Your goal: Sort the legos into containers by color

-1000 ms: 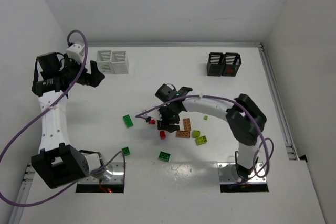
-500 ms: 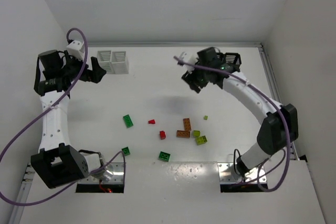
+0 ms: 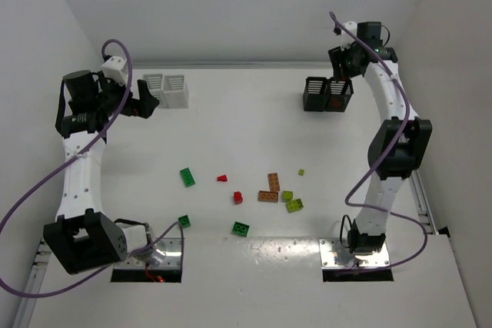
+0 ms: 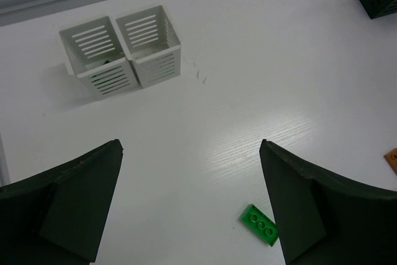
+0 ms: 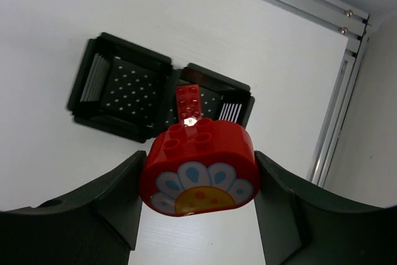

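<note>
My right gripper [image 5: 197, 175] is shut on a red rounded brick with a flower print [image 5: 197, 169], held above the black bins [image 5: 121, 88]. A red brick [image 5: 189, 102] lies in the right black bin [image 5: 236, 100]. In the top view the right gripper [image 3: 339, 63] is just behind the black pair [image 3: 329, 94]. My left gripper [image 4: 191, 147] is open and empty, near the white bins [image 4: 149, 44]; it also shows in the top view [image 3: 144, 105]. Loose bricks lie mid-table: green [image 3: 187, 177], red [image 3: 237, 197], orange [image 3: 274, 182], lime [image 3: 294, 206].
A dark green brick [image 3: 241, 228] and a green one [image 3: 184, 221] lie near the front edge. A green brick [image 4: 260, 224] lies by my left gripper's right finger. The white pair [image 3: 165, 91] stands at the back left. A metal rail [image 3: 403, 140] runs along the right edge.
My right arm has swung from the brick pile in the middle to the back right, above the black bins, carrying the red flower brick. The left arm has barely moved.
</note>
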Controlling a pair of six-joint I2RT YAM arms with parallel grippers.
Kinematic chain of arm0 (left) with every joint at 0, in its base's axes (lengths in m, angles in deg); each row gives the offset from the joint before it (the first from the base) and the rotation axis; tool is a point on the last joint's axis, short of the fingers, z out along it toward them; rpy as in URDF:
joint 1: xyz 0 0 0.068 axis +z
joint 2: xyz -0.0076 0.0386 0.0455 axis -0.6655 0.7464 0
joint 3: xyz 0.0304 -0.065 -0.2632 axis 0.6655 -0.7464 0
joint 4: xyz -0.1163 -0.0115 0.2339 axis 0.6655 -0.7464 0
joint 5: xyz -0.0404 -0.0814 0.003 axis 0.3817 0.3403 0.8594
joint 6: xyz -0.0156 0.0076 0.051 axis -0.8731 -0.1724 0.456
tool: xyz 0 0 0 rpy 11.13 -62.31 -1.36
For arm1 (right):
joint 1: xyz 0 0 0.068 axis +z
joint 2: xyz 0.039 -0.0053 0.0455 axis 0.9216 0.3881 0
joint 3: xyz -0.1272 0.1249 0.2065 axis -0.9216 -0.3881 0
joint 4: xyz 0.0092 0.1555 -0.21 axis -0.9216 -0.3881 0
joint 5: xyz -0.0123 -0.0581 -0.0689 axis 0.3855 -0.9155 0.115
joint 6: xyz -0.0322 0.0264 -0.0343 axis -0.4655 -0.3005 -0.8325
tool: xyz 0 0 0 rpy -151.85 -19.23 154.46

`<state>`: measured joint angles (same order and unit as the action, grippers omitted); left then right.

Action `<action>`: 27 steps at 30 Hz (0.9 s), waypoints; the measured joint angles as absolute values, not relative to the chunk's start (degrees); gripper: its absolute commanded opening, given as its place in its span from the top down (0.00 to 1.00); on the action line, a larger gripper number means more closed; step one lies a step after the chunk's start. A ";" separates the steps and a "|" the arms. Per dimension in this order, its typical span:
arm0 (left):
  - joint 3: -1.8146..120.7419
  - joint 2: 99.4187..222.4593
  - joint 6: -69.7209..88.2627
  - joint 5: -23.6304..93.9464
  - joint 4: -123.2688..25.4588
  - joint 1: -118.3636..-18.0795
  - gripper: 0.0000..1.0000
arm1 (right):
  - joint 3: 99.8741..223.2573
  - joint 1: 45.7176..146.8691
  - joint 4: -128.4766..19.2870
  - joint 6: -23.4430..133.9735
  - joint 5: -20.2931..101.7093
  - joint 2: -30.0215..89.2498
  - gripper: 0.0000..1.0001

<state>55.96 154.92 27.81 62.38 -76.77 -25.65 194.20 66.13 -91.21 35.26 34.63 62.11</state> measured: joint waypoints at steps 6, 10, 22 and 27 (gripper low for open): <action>55.96 154.92 27.62 61.53 -76.13 -25.62 0.01 | 203.16 63.16 -94.84 37.01 36.18 71.38 0.79; 55.83 154.92 27.35 61.22 -76.00 -25.65 0.01 | 204.52 62.61 -96.35 37.99 36.92 74.20 0.78; 55.37 154.96 26.46 60.06 -75.46 -26.06 0.01 | 206.57 62.41 -97.68 38.95 37.62 76.06 0.34; 55.28 155.27 26.13 59.02 -75.26 -27.15 0.01 | 206.57 62.41 -97.20 39.78 37.52 76.06 0.21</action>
<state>55.28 155.27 26.13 59.02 -75.26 -27.15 206.57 62.41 -97.20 39.78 37.52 76.06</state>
